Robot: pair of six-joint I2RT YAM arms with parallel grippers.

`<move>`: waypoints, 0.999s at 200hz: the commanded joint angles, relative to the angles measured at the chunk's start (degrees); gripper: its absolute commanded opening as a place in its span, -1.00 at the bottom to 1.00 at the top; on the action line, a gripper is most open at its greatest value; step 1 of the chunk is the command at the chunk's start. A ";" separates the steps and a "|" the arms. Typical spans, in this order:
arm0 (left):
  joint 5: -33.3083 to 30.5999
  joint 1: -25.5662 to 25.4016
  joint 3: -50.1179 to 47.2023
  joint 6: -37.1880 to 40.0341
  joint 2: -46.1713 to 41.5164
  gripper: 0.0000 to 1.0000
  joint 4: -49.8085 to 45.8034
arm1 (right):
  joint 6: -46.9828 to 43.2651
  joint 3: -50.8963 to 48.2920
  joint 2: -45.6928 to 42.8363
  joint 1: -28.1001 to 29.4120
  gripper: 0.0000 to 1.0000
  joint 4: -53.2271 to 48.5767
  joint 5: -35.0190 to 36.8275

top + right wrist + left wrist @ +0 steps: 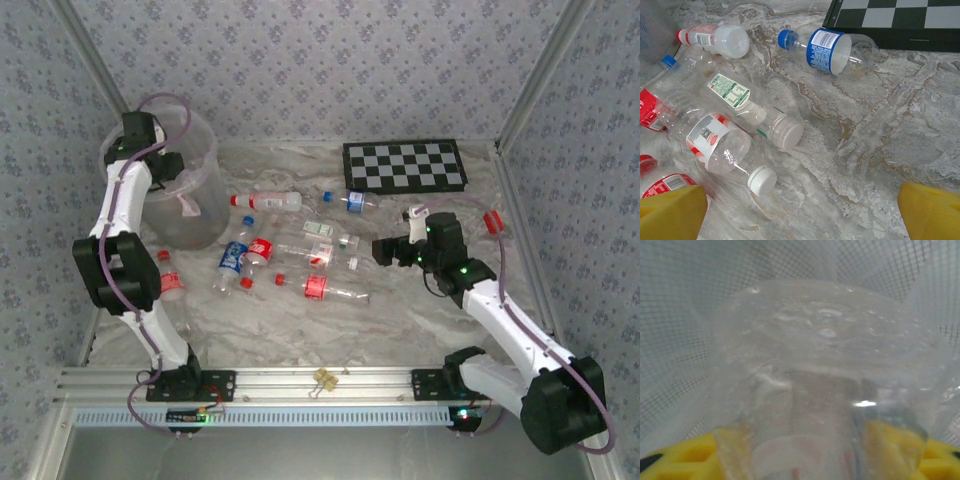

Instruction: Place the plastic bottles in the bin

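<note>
left wrist: left gripper (805, 457) was clamped on a clear bottle (825, 365), held inside the bin (203, 132). right gripper (800, 200) hung spread and empty above the loose bottles (735, 95). risk: bottle could cling to the jaws on release.

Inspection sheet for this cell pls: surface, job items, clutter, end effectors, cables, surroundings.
Surface: grey marbled table, no spills seen.
Job's things: plastic bottles lie loose mid-table; bin upright, back left.
Clutter: checkerboard at the back; binder clip on the front rail.
End effectors: left end effector shut on a held bottle at the bin's mouth; right end effector open, empty, over the table.
Cables: purple cable loops along each arm; no snag seen.
Surroundings: patterned walls.
</note>
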 commanded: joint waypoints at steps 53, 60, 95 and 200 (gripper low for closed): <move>-4.88 0.11 3.17 2.22 -5.56 0.65 -2.98 | -0.80 0.83 -1.37 0.69 1.00 -1.14 1.90; -5.20 0.10 3.28 2.48 -5.95 0.65 -3.15 | -1.00 0.82 -1.20 0.84 1.00 -1.21 2.08; -7.52 0.10 4.97 3.42 -7.65 0.59 -4.82 | -2.39 1.24 -0.61 1.56 1.00 -2.22 2.90; -2.57 -0.17 4.64 0.95 -7.70 0.27 -4.68 | -5.97 2.52 -0.13 3.13 1.00 -4.90 4.13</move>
